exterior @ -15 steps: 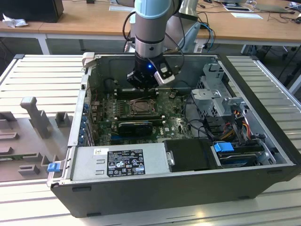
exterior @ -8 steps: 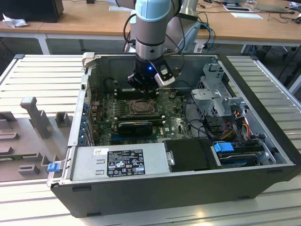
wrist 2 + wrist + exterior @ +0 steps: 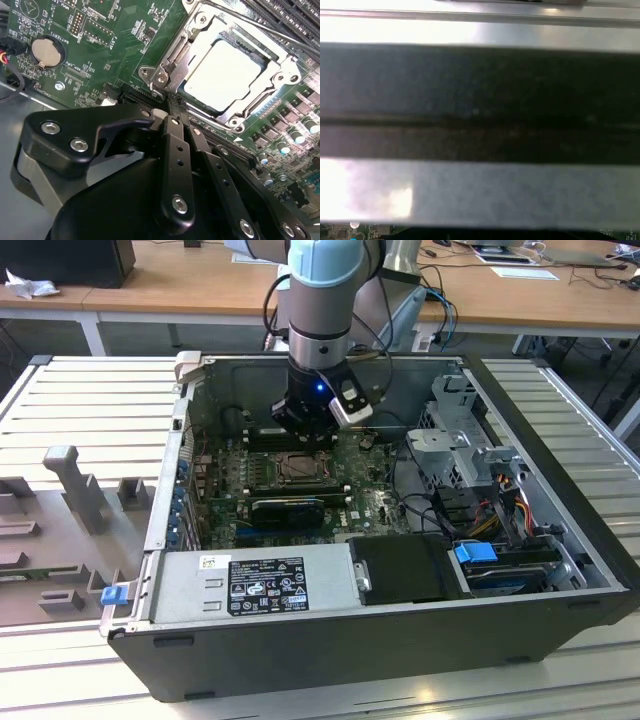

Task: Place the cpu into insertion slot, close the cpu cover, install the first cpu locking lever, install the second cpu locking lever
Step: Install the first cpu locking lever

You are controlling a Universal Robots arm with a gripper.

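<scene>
Wooden desks stood behind a ribbed metal bench on which an opened computer case [image 3: 560,590] lay on its side, its green motherboard [image 3: 100,55] facing up. Down inside it hung the gripper [image 3: 172,107], its two black fingers [image 3: 176,150] drawn together to a narrow point with nothing visible between them. That point sat at the edge of the socket, touching or all but touching a small metal tab at the corner of the cpu cover [image 3: 280,75].

Just beyond the fingertips the cpu [image 3: 222,75] already lay flat in the insertion slot [image 3: 298,468], its pale metal top showing through the cover's square window. The cover looked lowered over the chip; whether either locking lever was hooked down I could not tell.

As a judgement, the chip was light, rigid and smooth-topped, and the contact field under it was the delicate part, so it was best handled by its edges and never pressed askew. The cover was thin stiff sheet metal, hinged, and best pushed at its tab or frame rather than across the window.
</scene>
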